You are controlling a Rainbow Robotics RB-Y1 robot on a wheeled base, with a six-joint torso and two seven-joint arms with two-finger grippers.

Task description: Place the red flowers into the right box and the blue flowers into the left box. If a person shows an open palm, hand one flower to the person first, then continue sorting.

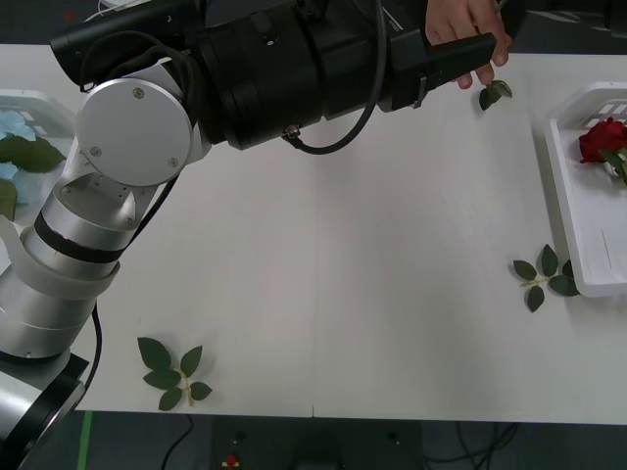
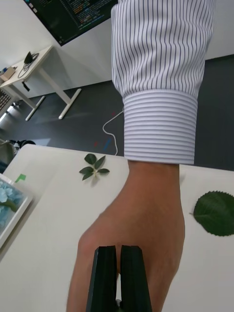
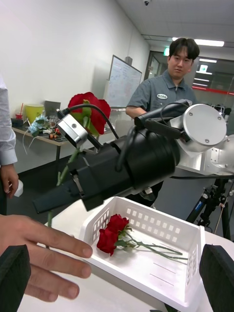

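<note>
Left wrist view: my right gripper [image 3: 48,204] pinches a red rose's [image 3: 90,111] stem above a person's hand [image 3: 39,258]; my left fingers [image 3: 218,273] are spread.

Deep-red roses [image 3: 113,232], white tray [image 3: 185,273], striped sleeve [image 2: 158,78].

a person's hand [image 1: 470,34] blocks the right end effector [image 2: 118,278]; mid-table [image 1: 372,245] lies open.

front: overhead, down on desk [image 1: 323,245] | right wrist: close behind person's hand [image 2: 131,234] | left wrist: level, facing right box [image 3: 146,253], same person's hand
</note>
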